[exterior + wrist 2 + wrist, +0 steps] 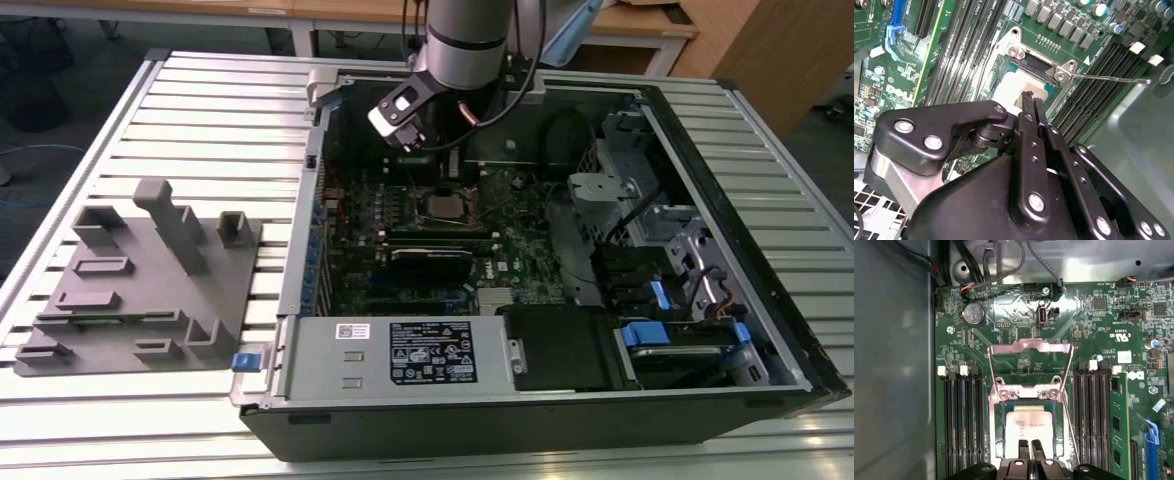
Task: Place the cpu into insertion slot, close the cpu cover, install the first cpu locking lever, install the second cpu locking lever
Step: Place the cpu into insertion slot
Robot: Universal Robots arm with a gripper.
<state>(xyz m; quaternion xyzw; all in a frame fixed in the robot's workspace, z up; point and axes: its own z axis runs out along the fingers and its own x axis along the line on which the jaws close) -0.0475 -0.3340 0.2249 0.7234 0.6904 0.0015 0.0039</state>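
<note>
Right at the cpu [1029, 421], gripper [1030, 445] downward

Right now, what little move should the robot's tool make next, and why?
Probably move the tool down a little, onto the cpu, to push it down. The cpu already lies flat in the insertion slot, while the cover stands tipped open beyond it, so pushing the cpu down looks like the sensible small step.
</note>
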